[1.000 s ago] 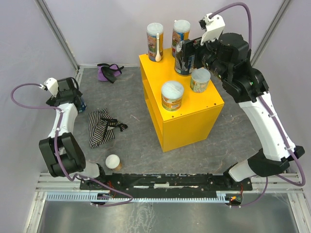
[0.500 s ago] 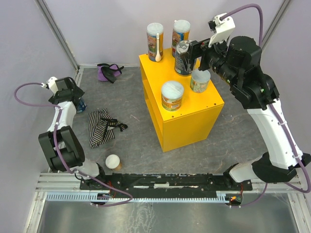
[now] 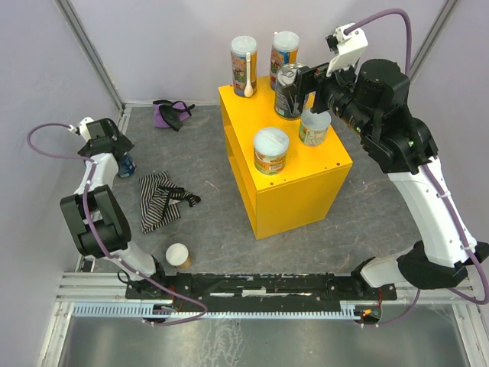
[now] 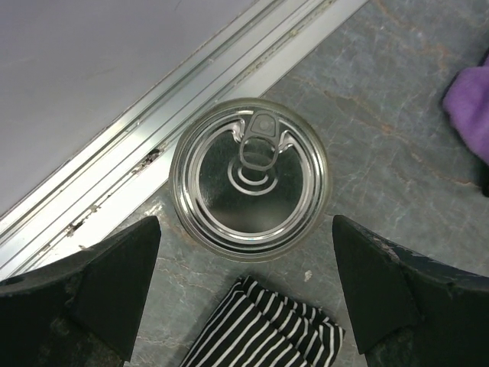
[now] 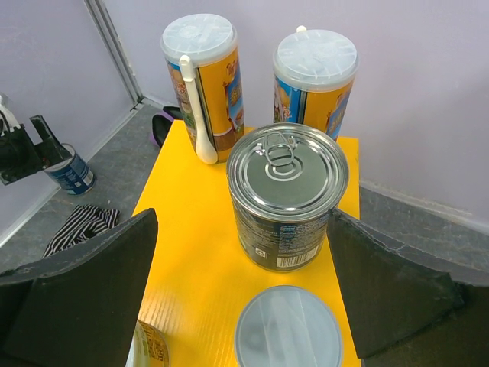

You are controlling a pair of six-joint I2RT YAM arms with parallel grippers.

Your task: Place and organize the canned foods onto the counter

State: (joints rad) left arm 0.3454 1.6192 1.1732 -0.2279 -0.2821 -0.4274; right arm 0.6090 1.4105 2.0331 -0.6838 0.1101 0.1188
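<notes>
The yellow counter (image 3: pixel 294 180) carries two tall tubes (image 3: pixel 244 65) (image 3: pixel 284 50), a silver-topped tin (image 3: pixel 289 92) and two short tubs (image 3: pixel 271 151) (image 3: pixel 314 127). My right gripper (image 3: pixel 304 84) hangs open close beside that tin (image 5: pixel 288 195), touching nothing; its midpoint (image 5: pixel 241 290) lies over the counter top. My left gripper (image 3: pixel 118 153) is open above a blue-labelled tin (image 3: pixel 127 164) on the floor at the far left; the tin's lid (image 4: pixel 250 180) shows ahead of the open jaws (image 4: pixel 246 290). A white-lidded tub (image 3: pixel 178 254) stands near the left arm's base.
A striped black-and-white cloth (image 3: pixel 158 200) lies right beside the floor tin, its corner (image 4: pixel 263 329) showing below my open left fingers. A purple cloth (image 3: pixel 170 113) sits at the back. An aluminium rail (image 4: pixel 114 180) and the wall run close behind the tin. A white spoon (image 3: pixel 249 76) leans on the left tube.
My right gripper has drawn back slightly to the right, leaving the tin standing on the counter. My left gripper has shifted a little toward the back-right, over the floor tin.
</notes>
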